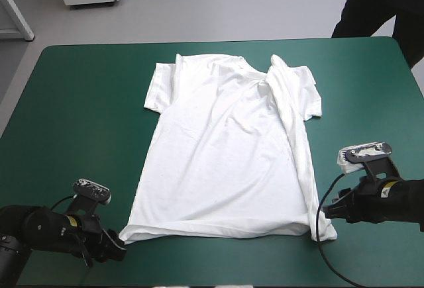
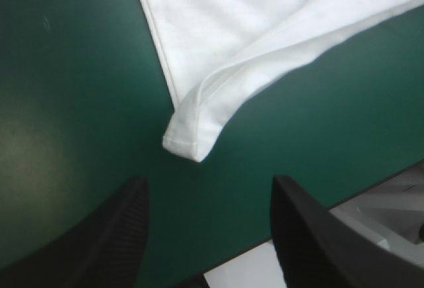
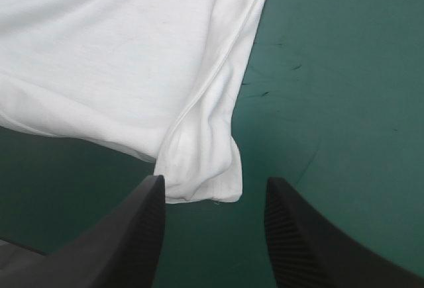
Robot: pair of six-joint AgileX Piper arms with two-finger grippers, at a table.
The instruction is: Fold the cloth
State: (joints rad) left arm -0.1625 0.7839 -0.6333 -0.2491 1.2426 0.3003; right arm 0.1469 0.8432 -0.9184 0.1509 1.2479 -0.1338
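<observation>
The white T-shirt [image 1: 225,155] lies spread flat on the teal-green cover, collar toward the far edge and hem toward me. Its right side is folded inward in a long strip, and the right sleeve [image 1: 301,93] is rumpled. My left gripper [image 1: 119,243] sits low at the hem's near left corner. In the left wrist view that corner [image 2: 189,139] lies just ahead of the open left gripper [image 2: 209,182], untouched. My right gripper [image 1: 329,210] is at the near right corner. In the right wrist view the right gripper [image 3: 214,182] is open, with the folded corner [image 3: 199,169] reaching between its fingertips.
Bare teal-green cover [image 1: 79,109] stretches to the left of the shirt, and a narrower strip [image 1: 371,96] to its right. The table's near edge [image 2: 311,222] runs close under the left gripper.
</observation>
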